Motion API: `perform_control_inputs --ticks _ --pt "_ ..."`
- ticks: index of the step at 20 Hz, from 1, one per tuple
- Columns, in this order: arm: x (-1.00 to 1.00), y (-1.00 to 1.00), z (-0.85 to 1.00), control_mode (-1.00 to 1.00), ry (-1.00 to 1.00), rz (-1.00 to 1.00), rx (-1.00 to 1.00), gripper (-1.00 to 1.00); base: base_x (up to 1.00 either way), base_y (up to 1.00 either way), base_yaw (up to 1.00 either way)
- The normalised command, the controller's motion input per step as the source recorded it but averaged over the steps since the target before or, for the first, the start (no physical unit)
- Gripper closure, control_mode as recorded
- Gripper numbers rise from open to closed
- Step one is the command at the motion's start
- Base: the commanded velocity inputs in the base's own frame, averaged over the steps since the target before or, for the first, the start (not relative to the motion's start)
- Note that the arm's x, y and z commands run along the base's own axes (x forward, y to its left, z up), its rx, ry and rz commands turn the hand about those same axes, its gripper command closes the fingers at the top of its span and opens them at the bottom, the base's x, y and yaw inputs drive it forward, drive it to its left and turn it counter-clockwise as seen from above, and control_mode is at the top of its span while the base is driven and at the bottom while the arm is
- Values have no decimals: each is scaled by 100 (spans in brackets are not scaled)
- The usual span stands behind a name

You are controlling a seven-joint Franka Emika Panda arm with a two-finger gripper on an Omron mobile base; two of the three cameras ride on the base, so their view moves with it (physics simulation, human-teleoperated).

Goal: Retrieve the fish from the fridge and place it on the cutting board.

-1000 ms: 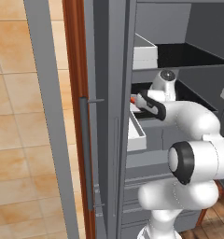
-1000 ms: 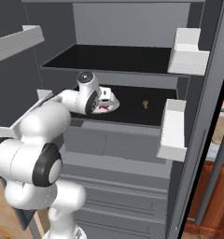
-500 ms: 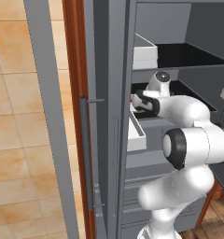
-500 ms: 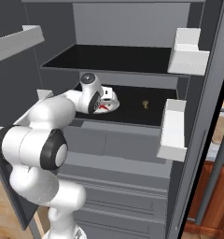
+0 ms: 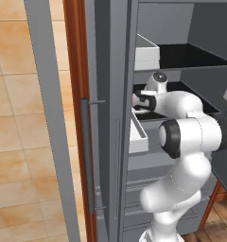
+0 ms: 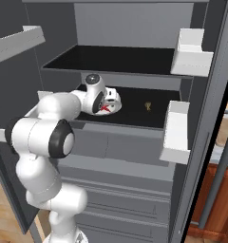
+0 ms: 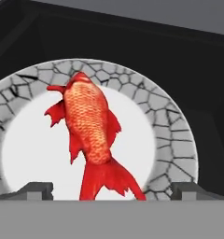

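The fish (image 7: 90, 140) lies on a white plate (image 7: 174, 140) with a cracked grey rim, on the dark middle shelf (image 6: 135, 111) of the open fridge (image 6: 201, 118). In the hand view we see it directly ahead of the tool (image 7: 111, 190), between the two spread fingertips (image 7: 37, 189), its tail nearest us and slightly to one side, its head pointing away. Its long axis runs roughly along our line of approach, so the fingers sit to either side of the body, and we judge a short straight advance would bracket it across its narrow width. The tool is released and grips nothing. The fish is bright red, scaled orange along the flank, with small side fins and a flared tail. In the right base view the hand hovers at the plate's near edge.
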Motion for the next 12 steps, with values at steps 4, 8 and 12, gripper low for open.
perform_control_inputs --ticks 4,8,12 --pt "37 2 -21 -100 4 0 0 -100 0 0 0" --pt "41 0 -22 -100 3 0 0 -100 0 0 0" --pt "39 2 -9 -100 2 0 2 -100 0 0 0"
